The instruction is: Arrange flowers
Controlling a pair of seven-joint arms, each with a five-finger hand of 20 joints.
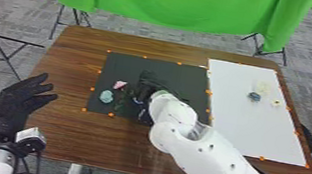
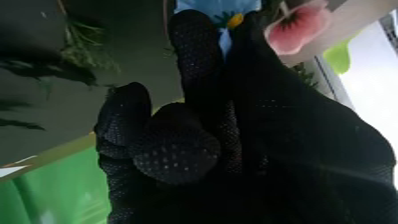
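Right hand (image 1: 142,92), blue flower (image 2: 202,5) just beyond

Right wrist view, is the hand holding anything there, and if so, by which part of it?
It can't be told: the blue flower shows right at the right hand, but no hold on it can be made out.

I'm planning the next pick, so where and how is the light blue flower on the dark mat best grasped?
Probably a light pinch across the middle of the light blue flower, which looks about round. I'd come down from its left: the pink flower lies just beyond it.
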